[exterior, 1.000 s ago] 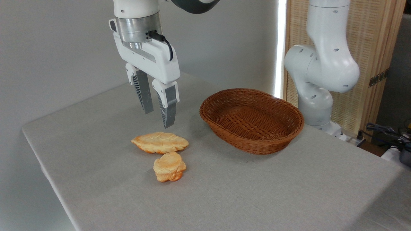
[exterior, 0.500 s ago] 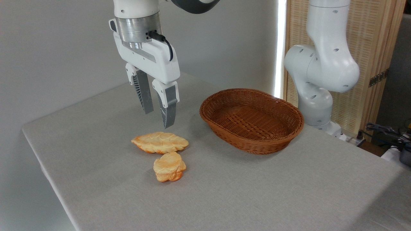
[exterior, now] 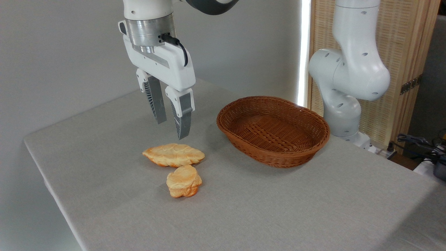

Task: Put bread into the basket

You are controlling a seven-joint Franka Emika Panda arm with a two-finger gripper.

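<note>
The bread (exterior: pixel 183 181), a small lumpy bun with a pale golden top and orange-brown edges, lies on the grey table nearest the camera. The oval reddish-brown wicker basket (exterior: pixel 273 130) sits to its right and farther back, with nothing in it. My gripper (exterior: pixel 171 129) hangs in the air above the table, behind and above the bread and left of the basket. Its two grey fingers point down and stand slightly apart, open, with nothing between them.
A longer, flatter leaf-shaped golden pastry (exterior: pixel 173 154) lies just behind the bread, directly under the gripper. The white arm base (exterior: pixel 343 104) stands behind the basket at the right. The table's left edge (exterior: pixel 48 181) runs diagonally toward the camera. Cables (exterior: pixel 418 143) lie at the far right.
</note>
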